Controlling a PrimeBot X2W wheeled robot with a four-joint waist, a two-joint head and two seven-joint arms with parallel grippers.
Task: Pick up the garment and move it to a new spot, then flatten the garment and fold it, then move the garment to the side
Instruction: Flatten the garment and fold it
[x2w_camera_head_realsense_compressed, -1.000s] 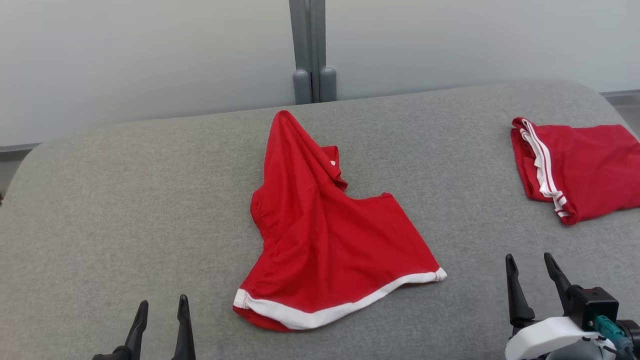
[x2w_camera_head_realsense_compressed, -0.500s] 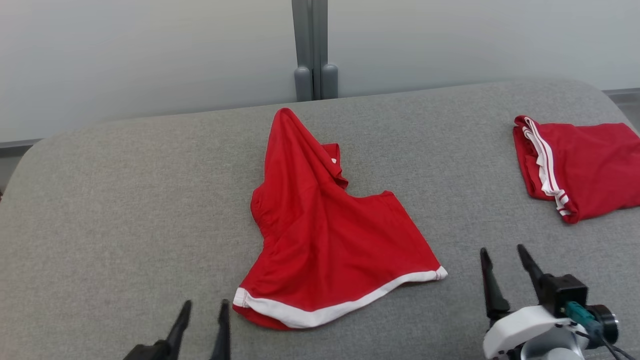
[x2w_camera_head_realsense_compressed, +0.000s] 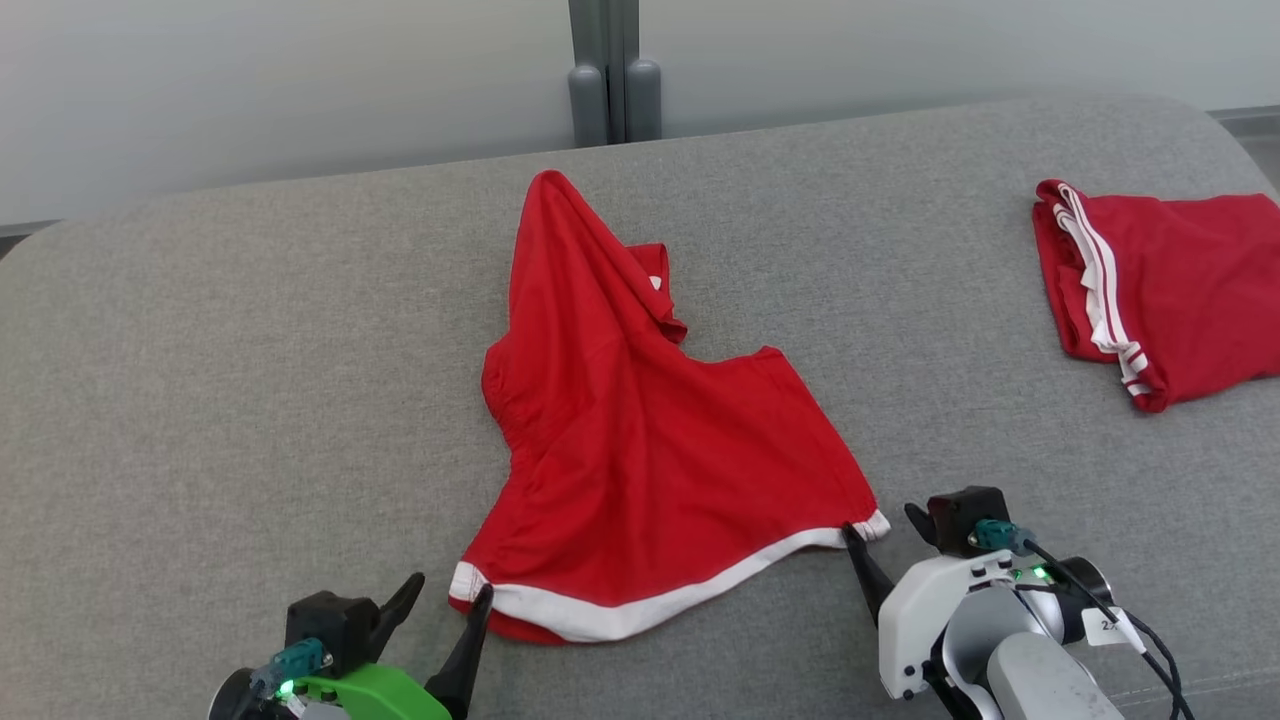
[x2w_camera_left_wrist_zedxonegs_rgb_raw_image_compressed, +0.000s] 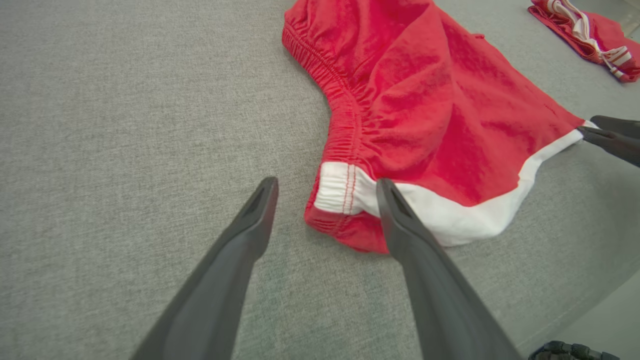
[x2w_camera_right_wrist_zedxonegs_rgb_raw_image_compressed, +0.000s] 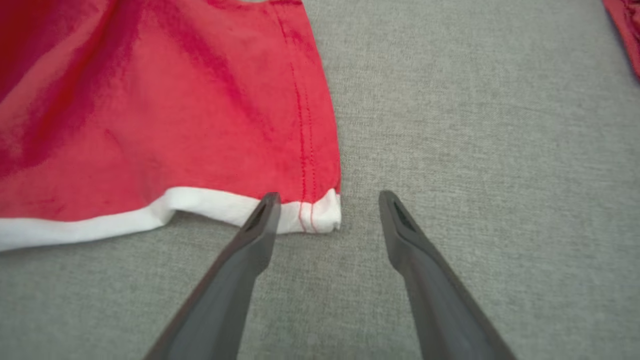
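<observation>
Red garment runs near-to-far, white hem nearest.

Left hand spread at the white-hemmed corner of a red fabric garment.
The corner is seen between the dark fingers, on a grey fabric worktop.

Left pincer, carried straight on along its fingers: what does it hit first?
Likely the white-banded corner of the red shorts, which sits just ahead, inside the open left pincer.
</observation>
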